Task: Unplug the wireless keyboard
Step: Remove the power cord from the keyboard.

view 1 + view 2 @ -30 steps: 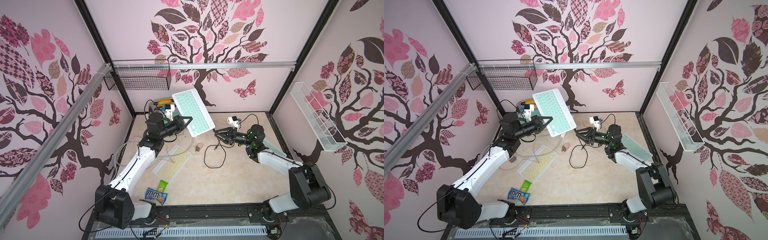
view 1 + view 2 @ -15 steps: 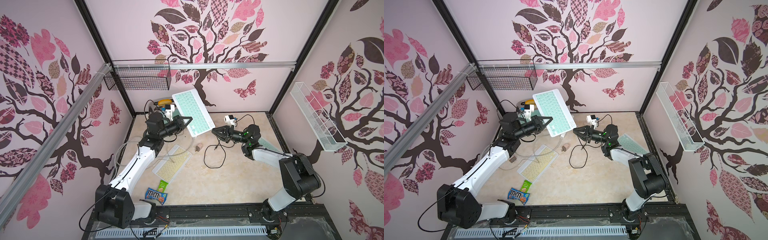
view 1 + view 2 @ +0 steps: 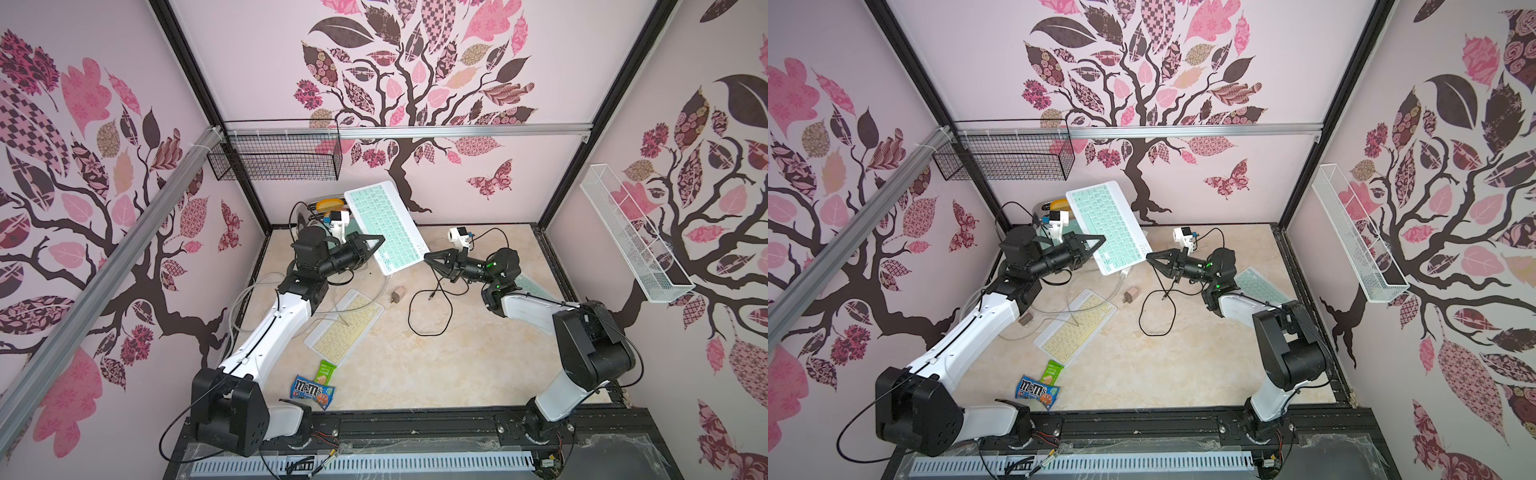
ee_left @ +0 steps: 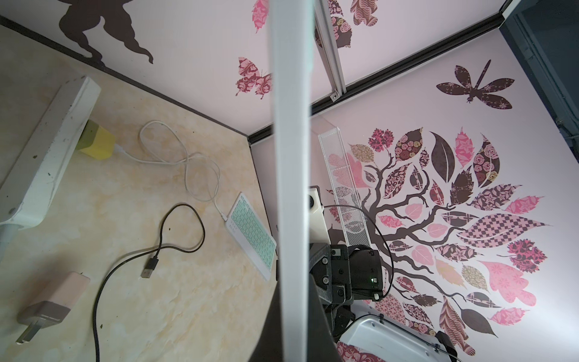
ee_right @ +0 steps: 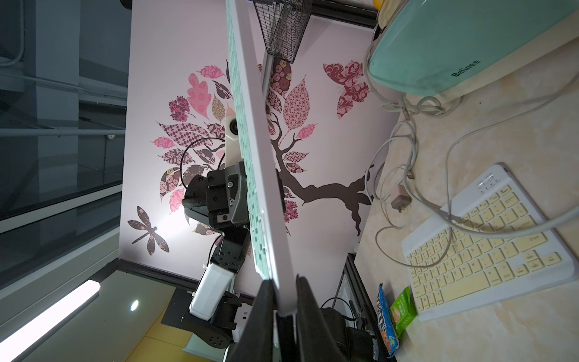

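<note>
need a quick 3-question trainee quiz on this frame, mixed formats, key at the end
1. True or false: the yellow keyboard is lifted off the table.
2. What does the left hand grip? A) a snack bag B) the lifted mint keyboard C) nothing
3. Black cable: is its USB plug end free or plugged in?

Key: 1 false, it lies flat on the table; 2 B; 3 free, lying loose on the table.

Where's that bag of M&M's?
In both top views the candy bag lies at the table's front edge, left arm's side, beside a green snack packet near the yellow keyboard.
</note>
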`<state>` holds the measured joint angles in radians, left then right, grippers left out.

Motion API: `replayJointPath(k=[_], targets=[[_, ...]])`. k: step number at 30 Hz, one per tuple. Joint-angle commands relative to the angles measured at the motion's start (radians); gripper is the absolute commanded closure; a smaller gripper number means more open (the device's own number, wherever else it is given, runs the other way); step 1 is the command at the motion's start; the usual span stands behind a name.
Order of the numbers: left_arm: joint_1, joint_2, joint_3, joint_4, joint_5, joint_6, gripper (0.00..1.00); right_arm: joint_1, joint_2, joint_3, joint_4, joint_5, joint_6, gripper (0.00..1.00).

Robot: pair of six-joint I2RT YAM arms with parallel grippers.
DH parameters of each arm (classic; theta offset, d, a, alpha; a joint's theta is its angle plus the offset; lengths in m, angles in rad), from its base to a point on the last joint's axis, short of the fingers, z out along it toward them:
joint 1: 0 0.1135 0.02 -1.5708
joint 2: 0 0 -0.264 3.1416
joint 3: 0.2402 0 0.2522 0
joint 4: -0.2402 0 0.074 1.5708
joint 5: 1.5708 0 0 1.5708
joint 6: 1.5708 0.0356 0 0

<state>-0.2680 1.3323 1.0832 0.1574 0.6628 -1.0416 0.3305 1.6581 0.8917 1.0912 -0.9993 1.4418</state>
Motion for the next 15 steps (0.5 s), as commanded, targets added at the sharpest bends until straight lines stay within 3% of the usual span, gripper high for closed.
replayJointPath(k=[1,9,15], targets=[[0.01,-0.014,-0.017,0.155,-0.041,-0.026,1.0,0.005,-0.004,0.021,0.035,-0.007,0.012,0.9],[0.013,-0.01,-0.09,0.372,-0.145,-0.173,1.0,0.007,-0.003,0.013,0.07,-0.01,0.029,1.0],[0.015,-0.018,-0.117,0.48,-0.235,-0.259,1.0,0.006,0.0,0.013,0.095,-0.004,0.033,1.0]])
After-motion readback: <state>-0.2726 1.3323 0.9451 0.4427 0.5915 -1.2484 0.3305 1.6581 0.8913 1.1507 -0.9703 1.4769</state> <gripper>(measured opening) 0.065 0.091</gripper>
